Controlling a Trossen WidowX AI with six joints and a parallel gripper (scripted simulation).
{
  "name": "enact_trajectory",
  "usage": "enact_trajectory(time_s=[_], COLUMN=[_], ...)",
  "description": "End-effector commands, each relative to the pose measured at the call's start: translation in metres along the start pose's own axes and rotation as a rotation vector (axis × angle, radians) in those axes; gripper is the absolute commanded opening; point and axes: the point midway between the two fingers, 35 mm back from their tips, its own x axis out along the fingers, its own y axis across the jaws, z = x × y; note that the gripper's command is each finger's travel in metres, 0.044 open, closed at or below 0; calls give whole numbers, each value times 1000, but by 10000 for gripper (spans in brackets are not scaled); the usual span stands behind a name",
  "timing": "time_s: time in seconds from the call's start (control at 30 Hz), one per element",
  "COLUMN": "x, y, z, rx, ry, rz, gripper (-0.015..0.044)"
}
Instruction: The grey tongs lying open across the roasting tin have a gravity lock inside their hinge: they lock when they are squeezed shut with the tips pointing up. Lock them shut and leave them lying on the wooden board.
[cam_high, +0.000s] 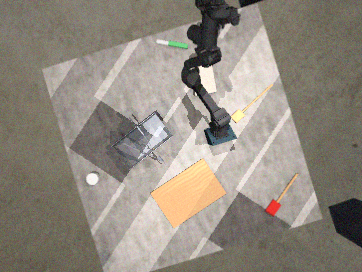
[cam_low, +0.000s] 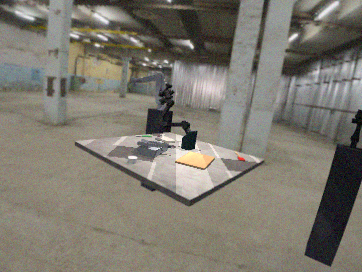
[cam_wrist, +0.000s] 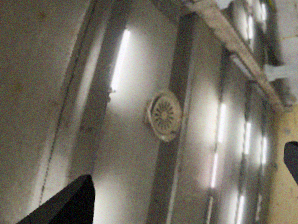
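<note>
The grey tongs (cam_high: 157, 158) lie across the roasting tin (cam_high: 164, 122) (cam_low: 152, 149), at left of centre in the top view. Their ends stick out past both long sides of the tin. Their arms are hard to make out in the exterior view. The wooden board (cam_high: 187, 192) (cam_low: 195, 160) lies flat with nothing on it. My gripper (cam_high: 220, 137) (cam_wrist: 192, 169) is open and empty, to the right of the tin and clear of the tongs and board. The wrist view faces the ceiling, with the fingers wide apart; the tongs are not in it.
A yellow-headed tool (cam_high: 238, 116) lies close to the arm's base. A red-headed tool (cam_high: 273, 207) lies right of the board. A white round thing (cam_high: 92, 178) is left of the tin. A green and white stick (cam_high: 178, 45) and a cream block (cam_high: 208, 80) lie near the arm.
</note>
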Motion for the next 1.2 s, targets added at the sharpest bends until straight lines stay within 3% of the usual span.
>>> enact_trajectory(time_s=[0.0, 0.33, 0.63, 0.83, 1.17], x=[2, -8, -55, -92, -126], y=[36, 130, 241, 279, 302], z=[2, -6, -54, -89, -122], rx=[33, 138, 285, 317, 296], ry=[12, 92, 379, 553, 691], rz=[110, 395, 711, 816, 892], gripper=[440, 440, 440, 440, 440])
